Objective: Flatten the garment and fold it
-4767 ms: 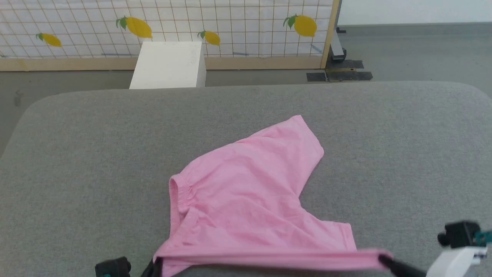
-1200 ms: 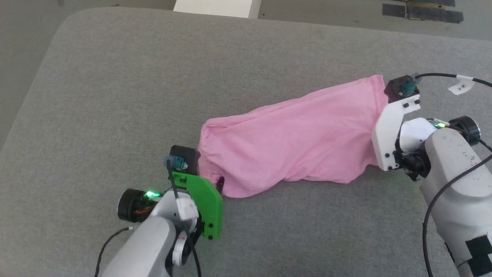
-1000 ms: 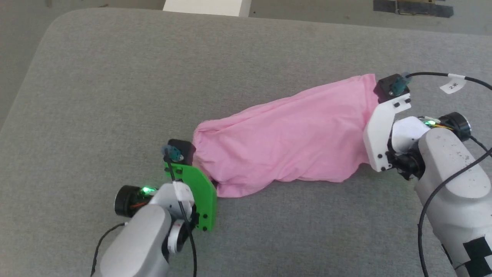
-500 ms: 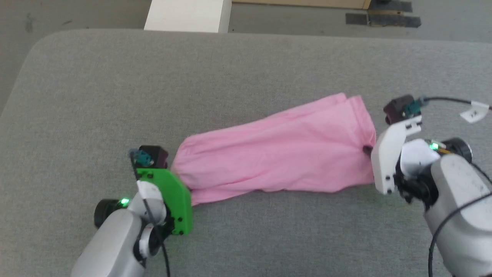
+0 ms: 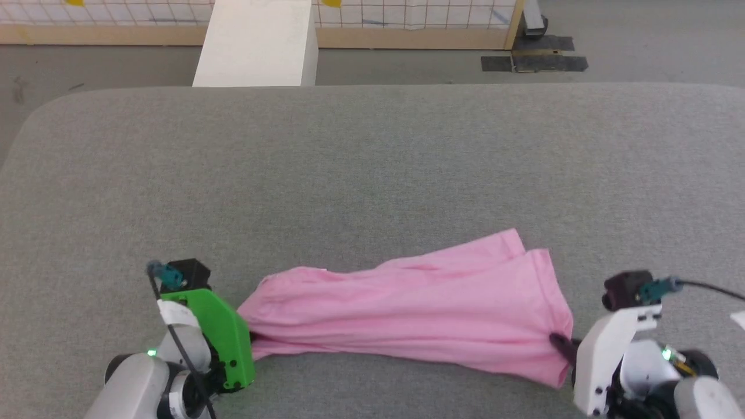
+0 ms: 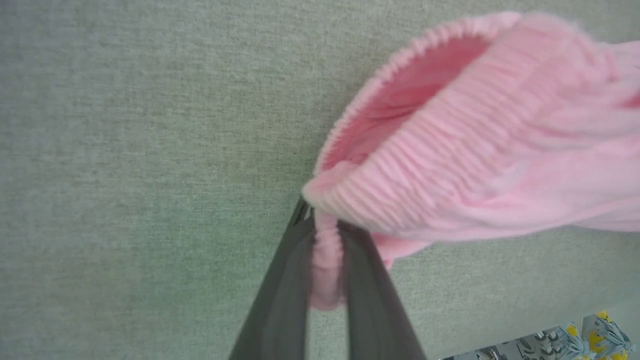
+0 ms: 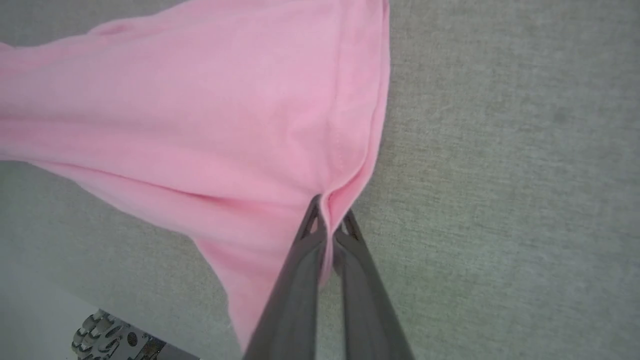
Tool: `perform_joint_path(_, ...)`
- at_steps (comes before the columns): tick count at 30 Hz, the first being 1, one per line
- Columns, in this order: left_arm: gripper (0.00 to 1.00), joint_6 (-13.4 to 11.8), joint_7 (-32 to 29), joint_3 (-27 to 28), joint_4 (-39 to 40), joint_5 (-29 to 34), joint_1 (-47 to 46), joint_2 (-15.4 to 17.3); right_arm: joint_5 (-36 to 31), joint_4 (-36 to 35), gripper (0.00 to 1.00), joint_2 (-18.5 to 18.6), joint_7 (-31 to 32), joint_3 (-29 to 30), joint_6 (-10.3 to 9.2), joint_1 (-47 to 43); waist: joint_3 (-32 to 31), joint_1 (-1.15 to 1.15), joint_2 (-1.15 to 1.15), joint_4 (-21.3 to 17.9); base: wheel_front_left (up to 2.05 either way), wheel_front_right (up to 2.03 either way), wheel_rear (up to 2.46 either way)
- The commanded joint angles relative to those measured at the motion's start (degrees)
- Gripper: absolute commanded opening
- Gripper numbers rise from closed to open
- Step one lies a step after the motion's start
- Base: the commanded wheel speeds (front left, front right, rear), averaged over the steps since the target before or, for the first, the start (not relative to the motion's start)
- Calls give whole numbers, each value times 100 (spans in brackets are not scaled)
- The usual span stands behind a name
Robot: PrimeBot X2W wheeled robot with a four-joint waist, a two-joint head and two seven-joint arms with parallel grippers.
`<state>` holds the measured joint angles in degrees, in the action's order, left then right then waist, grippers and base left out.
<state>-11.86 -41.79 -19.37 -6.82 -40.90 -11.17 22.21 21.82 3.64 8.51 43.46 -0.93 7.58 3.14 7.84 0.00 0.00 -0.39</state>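
Observation:
The pink garment (image 5: 419, 308) lies as a long folded band across the near part of the grey cushion (image 5: 372, 163), stretched between my two grippers. At its left end my left gripper (image 5: 250, 337) is shut on the gathered elastic hem (image 6: 425, 150), which bunches between its dark fingers (image 6: 280, 280). At the right end my right gripper (image 5: 560, 342) is shut on the stitched leg hem (image 7: 345, 150), with a thin fold pinched between its fingers (image 7: 300, 270). The cloth (image 7: 175, 110) sags slightly between the two grips.
A white box (image 5: 256, 43) stands on the floor beyond the cushion's far edge. Behind it runs a wood-framed panel with a grid and lemon print (image 5: 407, 11). Black floor tape (image 5: 532, 55) lies at the far right. The cushion's rounded corner (image 5: 23, 134) is at the left.
The head camera has tilted up, so everything sits lower in the picture. My left gripper is still shut on the elastic hem. Both grippers have drawn the garment nearer and apart, stretching it.

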Motion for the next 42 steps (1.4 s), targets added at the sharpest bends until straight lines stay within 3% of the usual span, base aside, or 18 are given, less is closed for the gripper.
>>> perform_joint_path(1, 0, -46, 19, 72, 41, -54, 118, 66, -90, -73, 0, -93, -3, 95, -9, -120, -15, 0, 0, -34, 0, 0, 0)
perform_joint_path(2, 20, -49, 19, 96, 73, -105, 162, 49, -135, -107, 0, -166, -41, 145, -9, -187, -14, 0, 0, -41, 0, 0, 0)
perform_joint_path(3, 100, -47, 21, 118, 119, -161, 213, 28, -187, -140, 22, -235, -107, 180, -9, -248, -13, 0, 0, -46, 0, 0, 0)
perform_joint_path(4, 100, -45, 42, 138, 162, -199, 245, 9, -214, -160, 100, -280, -161, 198, -9, -281, -11, 0, 0, -47, 0, 0, 0)
perform_joint_path(11, 100, -150, 350, 518, 643, -411, 424, -22, -219, -413, 100, -435, -459, 519, -9, -268, -64, 0, 0, -1, 0, 0, 0)
perform_joint_path(14, 100, -263, 747, 816, 937, -311, 468, 62, -295, -503, 100, -411, -452, 715, -9, -144, -103, 0, 0, 21, 0, 0, 0)
perform_joint_path(19, 100, -318, 1968, 1137, 1169, 256, 544, 141, -503, -275, 100, -266, -322, 718, -9, 192, -78, 0, 0, 49, 0, 0, 0)
perform_joint_path(24, 100, -77, 3849, 1003, 1131, 1205, 534, 105, -659, 233, 100, -120, -231, 393, -9, 590, 52, 0, 0, 106, 0, 0, 0)
perform_joint_path(28, 100, 49, 5158, 720, 870, 1758, 496, -103, -800, 729, 100, -3, -170, 54, -9, 904, 163, 0, 0, 185, 0, 0, 0)
perform_joint_path(36, 100, 106, 5651, 527, 533, 2075, 396, -536, -771, 1584, 100, 88, -144, -679, -9, 1300, 300, 0, 0, 245, 0, 0, 0)
perform_joint_path(37, 100, 111, 5658, 530, 519, 2093, 388, -568, -728, 1660, 78, 79, -143, -721, -9, 1338, 311, 0, 0, 243, 0, 0, 0)
perform_joint_path(38, 100, 119, 5664, 546, 499, 2091, 383, -609, -677, 1732, 14, 80, -160, -762, -9, 1387, 326, 0, 0, 242, 0, 0, 0)
perform_joint_path(39, 100, 129, 5668, 556, 480, 2101, 376, -627, -622, 1780, 2, 83, -173, -794, -9, 1422, 336, 0, 0, 239, 0, 0, 0)
perform_joint_path(42, 100, 162, 5674, 623, 446, 2136, 353, -661, -440, 1865, 0, 179, -236, -764, -9, 1527, 348, 0, 0, 206, 0, 0, 0)
